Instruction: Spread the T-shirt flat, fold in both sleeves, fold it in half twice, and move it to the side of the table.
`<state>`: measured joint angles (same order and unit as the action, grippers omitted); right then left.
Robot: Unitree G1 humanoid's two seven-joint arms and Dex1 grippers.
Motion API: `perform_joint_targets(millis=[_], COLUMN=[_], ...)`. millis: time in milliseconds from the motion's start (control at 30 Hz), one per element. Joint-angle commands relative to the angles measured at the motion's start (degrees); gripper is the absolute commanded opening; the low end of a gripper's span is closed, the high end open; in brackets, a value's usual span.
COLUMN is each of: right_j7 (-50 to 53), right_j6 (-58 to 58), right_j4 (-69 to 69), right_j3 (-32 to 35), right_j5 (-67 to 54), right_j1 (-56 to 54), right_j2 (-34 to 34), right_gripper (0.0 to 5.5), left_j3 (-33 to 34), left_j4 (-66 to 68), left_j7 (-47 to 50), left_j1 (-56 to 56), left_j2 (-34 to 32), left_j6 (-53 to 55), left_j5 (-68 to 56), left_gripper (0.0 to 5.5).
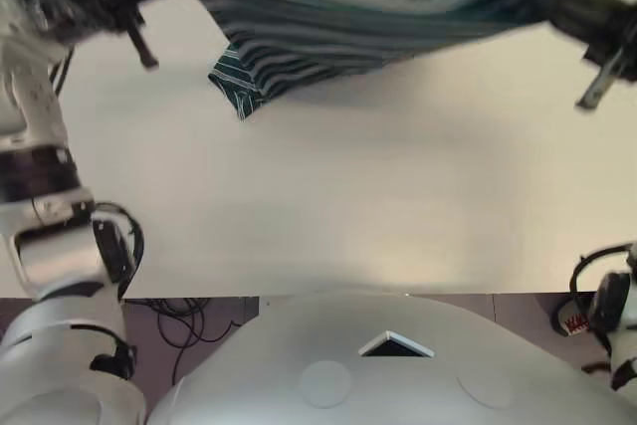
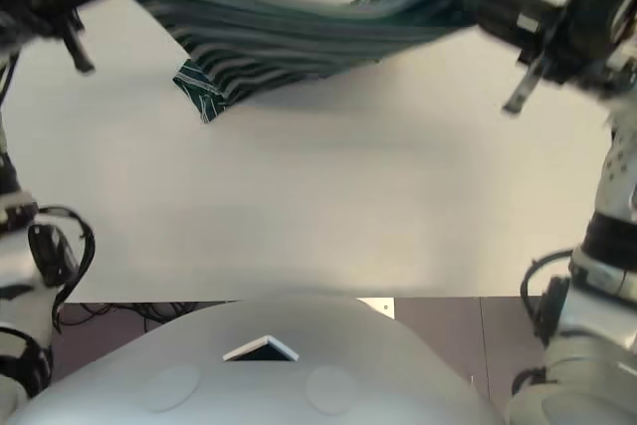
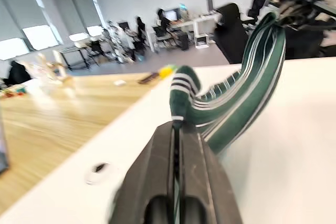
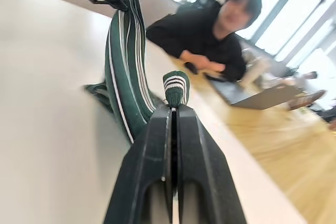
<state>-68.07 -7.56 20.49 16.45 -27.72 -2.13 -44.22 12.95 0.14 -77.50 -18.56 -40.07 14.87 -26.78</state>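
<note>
Two grippers (image 3: 176, 125) (image 4: 172, 109), T-shirt (image 1: 299, 27) seemingly aloft between.

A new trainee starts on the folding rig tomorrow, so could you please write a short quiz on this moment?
1. True or false: the T-shirt lies neatly folded on the table.
2. How many end effectors grip the T-shirt? A) none B) one C) two
3. Fill in: the T-shirt has green and ____ stripes.
Key: 1. False; it hangs stretched between the end effectors. 2. C; the left end effector and right end effector are both shut on it. 3. White.
</note>
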Motion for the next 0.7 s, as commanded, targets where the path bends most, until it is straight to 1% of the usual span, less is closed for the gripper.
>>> perform_joint_targets(millis=[33,133,267,333,367,467,567,600,700], right_j7=[-6.2,-8.7,-7.6,-7.3,-7.0,-6.1,-5.1,-5.1,-5.6], right_j6=[-2.2,-1.7,0.1,0.6,1.2,2.5,3.6,4.2,5.6], right_j4=[14.1,18.7,18.1,17.4,17.2,17.5,17.1,17.0,17.1], right_j3=[3.5,4.4,-0.8,-3.0,-3.7,-6.0,-6.4,-5.8,-3.9], right_j5=[-0.6,0.5,7.4,9.8,10.8,12.7,12.6,11.4,7.7], right_j1=[16.9,25.9,31.8,33.7,34.7,38.3,40.3,40.6,41.7], right_j2=[-6.6,-8.1,-7.9,-7.9,-7.7,-6.8,-5.9,-5.7,-5.2], right_gripper=[0.0,0.0,0.0,0.0,0.27,0.75,1.27,1.27,1.27], left_j3=[-1.7,-2.5,-7.1,-7.3,-7.1,-7.2,-4.9,-2.9,2.9], left_j4=[-18.6,-26.5,-28.0,-29.3,-30.0,-31.0,-31.5,-31.4,-29.6], left_j7=[-2.2,-1.8,0.6,-0.1,-0.3,-1.2,-2.2,-2.5,-2.6], left_j1=[16.1,24.6,30.4,33.7,35.2,40.5,44.6,45.6,45.1], left_j2=[-5.8,-8.2,-10.3,-11.2,-11.7,-13.4,-14.0,-13.3,-11.5], left_j6=[2.4,1.9,0.1,0.2,0.3,-0.4,-1.0,-1.7,0.6], left_j5=[-1.1,0.1,6.3,5.8,5.3,5.5,3.4,1.4,-7.6], left_gripper=[0.02,0.02,0.02,0.31,0.51,0.95,1.37,1.37,1.37])
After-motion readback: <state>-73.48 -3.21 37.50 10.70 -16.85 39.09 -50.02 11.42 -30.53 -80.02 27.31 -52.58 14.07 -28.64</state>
